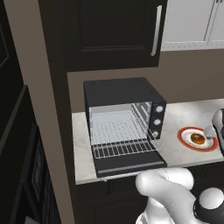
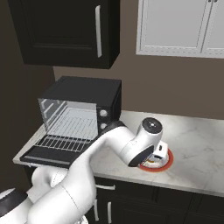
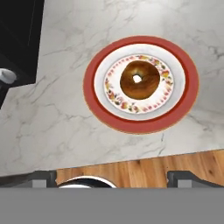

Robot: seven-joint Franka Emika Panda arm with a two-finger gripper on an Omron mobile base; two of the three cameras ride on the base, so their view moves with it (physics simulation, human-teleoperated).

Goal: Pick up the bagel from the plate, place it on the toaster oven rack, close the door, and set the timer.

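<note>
The golden-brown bagel (image 3: 140, 79) lies in the middle of the red-rimmed white plate (image 3: 179, 105) on the marble counter. From the left base view the bagel (image 1: 197, 139) and plate (image 1: 186, 135) sit right of the black toaster oven. My gripper (image 3: 114, 178) hovers above the plate (image 2: 168, 162), open, its tips wide apart and holding nothing. In the left base view the gripper (image 1: 210, 131) sits just over the plate's far side. The door (image 1: 131, 165) hangs open and flat, with the wire rack (image 1: 120, 142) partly slid out above it. From the right, the rack (image 2: 65, 134) and door (image 2: 46, 154) show the same.
Three silver knobs (image 1: 156, 122) line the oven's right front; one knob (image 3: 8, 75) shows at the hand view's left edge. Dark cabinets (image 1: 113, 30) hang above the oven, white ones (image 2: 179, 26) to the right. The counter edge (image 3: 131, 164) lies just below the plate, wood floor beyond.
</note>
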